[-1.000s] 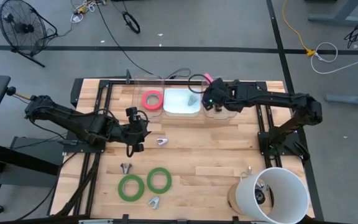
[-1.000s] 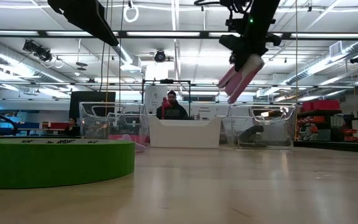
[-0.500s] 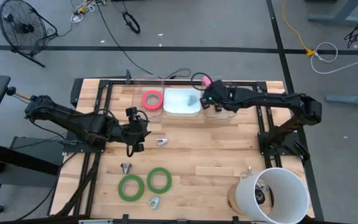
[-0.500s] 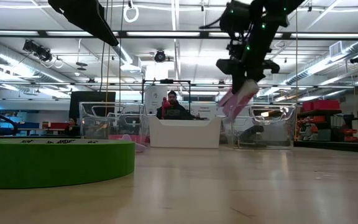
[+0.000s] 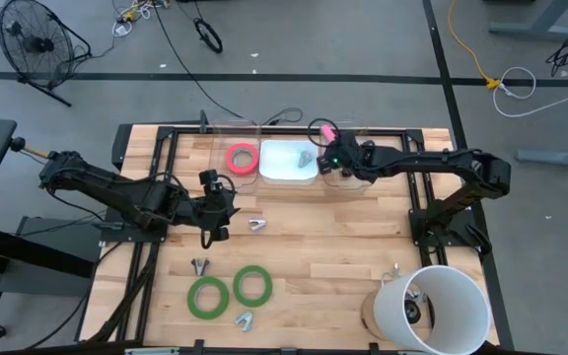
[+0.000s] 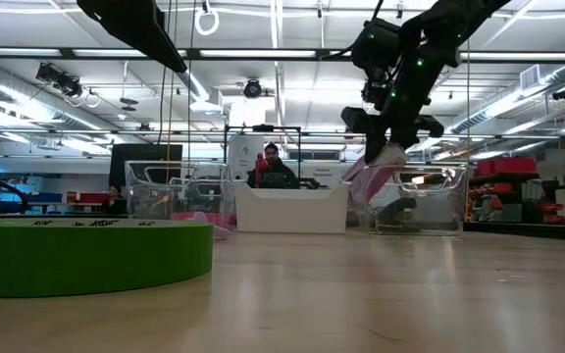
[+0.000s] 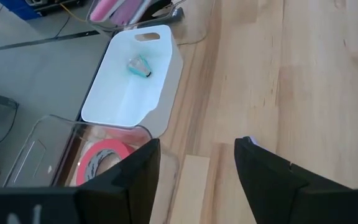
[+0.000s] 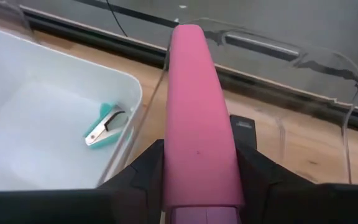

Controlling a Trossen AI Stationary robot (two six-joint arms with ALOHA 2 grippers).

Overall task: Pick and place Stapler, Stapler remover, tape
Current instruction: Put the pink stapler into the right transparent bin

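My right gripper (image 5: 333, 153) is shut on a pink stapler (image 8: 197, 118) and holds it over the right clear bin (image 5: 351, 176) at the table's far edge. In the low view the pink stapler (image 6: 369, 176) slants down at that bin's rim. A teal staple remover (image 8: 103, 124) lies in the white bin (image 5: 282, 170). The pinkish red tape (image 5: 242, 158) lies in the left clear bin. Two green tapes (image 5: 208, 297) (image 5: 252, 285) lie flat on the table near its front. My left gripper (image 5: 215, 212) is open and empty above the table's middle left. My right gripper pinches the stapler's two long sides (image 8: 173, 171) between its two fingers, toward its rear end. The stapler runs along the fingers and sticks out well past them. It is lifted clear of the table and slants down, free end lowest (image 6: 353, 188).
Three loose metal staple removers lie on the table (image 5: 255, 225) (image 5: 201, 265) (image 5: 244, 319). A white bucket (image 5: 432, 308) stands at the front right. A person (image 6: 273, 169) shows beyond the table's far edge.
My right gripper has gone down toward the right clear bin with the stapler. The stapler's free end has sunk to about the bin's rim height and still slants down.
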